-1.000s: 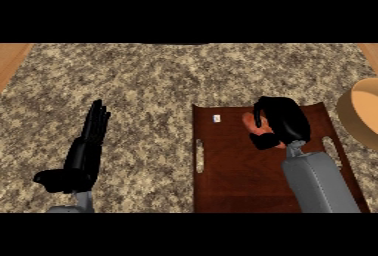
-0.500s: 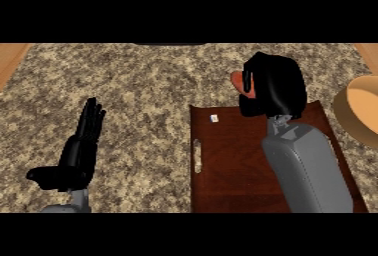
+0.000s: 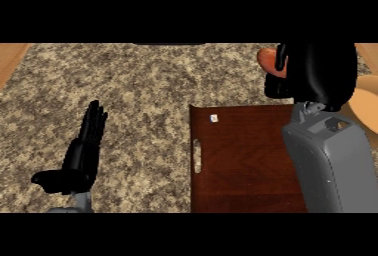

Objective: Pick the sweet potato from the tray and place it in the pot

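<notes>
1. Two robot hands showed over the speckled stone bench (image 3: 148, 75).
2. The right robot hand (image 3: 310, 70) was raised beyond the far edge of the tray, its black fingers curled round the sweet potato (image 3: 270, 62), pinching it.
3. Only an orange end of the sweet potato showed, at the left of that hand; the rest was hidden by the fingers.
4. The sweet potato was off the dark wooden tray (image 3: 244, 160) and above the bench, left of the pot.
5. The pot (image 3: 366, 102) showed only as a tan curved rim at the right edge, partly behind the grey forearm.
6. The tray had a pale slot handle on its left side and a small white tag (image 3: 214, 118) near its far left corner; any writing on it was too small to read.
7. The left robot hand (image 3: 81, 150) rested at the lower left, fingers straight and pressed together, pointing away, holding nothing.
</notes>
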Available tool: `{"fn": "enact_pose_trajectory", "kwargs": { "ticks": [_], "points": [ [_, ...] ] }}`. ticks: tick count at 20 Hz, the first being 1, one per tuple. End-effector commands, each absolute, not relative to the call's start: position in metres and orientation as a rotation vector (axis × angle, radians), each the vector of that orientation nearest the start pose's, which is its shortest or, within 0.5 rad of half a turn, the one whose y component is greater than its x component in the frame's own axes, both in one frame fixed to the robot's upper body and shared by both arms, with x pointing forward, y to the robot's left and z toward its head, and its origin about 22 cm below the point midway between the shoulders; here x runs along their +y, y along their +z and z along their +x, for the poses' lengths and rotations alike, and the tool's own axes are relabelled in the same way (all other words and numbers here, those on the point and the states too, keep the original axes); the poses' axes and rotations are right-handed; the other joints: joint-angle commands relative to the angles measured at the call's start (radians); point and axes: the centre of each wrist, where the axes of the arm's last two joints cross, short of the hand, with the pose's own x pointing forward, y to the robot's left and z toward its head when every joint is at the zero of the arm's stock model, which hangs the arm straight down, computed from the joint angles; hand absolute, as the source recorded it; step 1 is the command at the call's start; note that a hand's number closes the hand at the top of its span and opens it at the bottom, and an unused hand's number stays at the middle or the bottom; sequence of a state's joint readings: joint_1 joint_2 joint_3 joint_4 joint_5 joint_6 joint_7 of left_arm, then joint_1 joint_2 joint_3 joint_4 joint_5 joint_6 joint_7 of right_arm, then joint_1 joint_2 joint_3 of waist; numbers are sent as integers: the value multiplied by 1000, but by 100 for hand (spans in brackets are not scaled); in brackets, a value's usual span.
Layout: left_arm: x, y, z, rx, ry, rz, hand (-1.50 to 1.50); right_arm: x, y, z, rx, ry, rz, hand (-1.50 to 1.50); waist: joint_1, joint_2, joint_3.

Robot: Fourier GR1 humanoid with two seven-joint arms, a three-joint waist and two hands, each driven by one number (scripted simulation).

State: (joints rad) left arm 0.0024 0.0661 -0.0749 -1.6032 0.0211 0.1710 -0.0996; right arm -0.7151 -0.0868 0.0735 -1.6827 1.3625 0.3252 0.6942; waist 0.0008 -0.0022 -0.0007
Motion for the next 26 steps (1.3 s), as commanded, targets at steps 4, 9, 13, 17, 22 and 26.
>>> {"fn": "enact_pose_trajectory", "kwargs": {
  "ticks": [4,9,13,17,22,26],
  "points": [
    [225,6,234,-1694,34,102,0,-199,247,333,-1264,557,-1535,150,3,2,0],
    [232,12,239,-1703,22,114,0,-255,227,334,-1201,536,-1549,150,2,3,1],
    [219,17,246,-1693,44,104,0,-286,243,332,-1169,516,-1563,150,1,2,1],
    [229,9,236,-1700,34,116,0,-331,199,333,-1108,514,-1583,150,4,3,1],
    [220,9,252,-1698,24,108,0,-399,190,338,-1127,471,-1514,150,3,6,1],
    [216,-7,244,-1701,34,109,0,-413,188,356,-1082,522,-1416,150,9,6,1]
  ]
}}
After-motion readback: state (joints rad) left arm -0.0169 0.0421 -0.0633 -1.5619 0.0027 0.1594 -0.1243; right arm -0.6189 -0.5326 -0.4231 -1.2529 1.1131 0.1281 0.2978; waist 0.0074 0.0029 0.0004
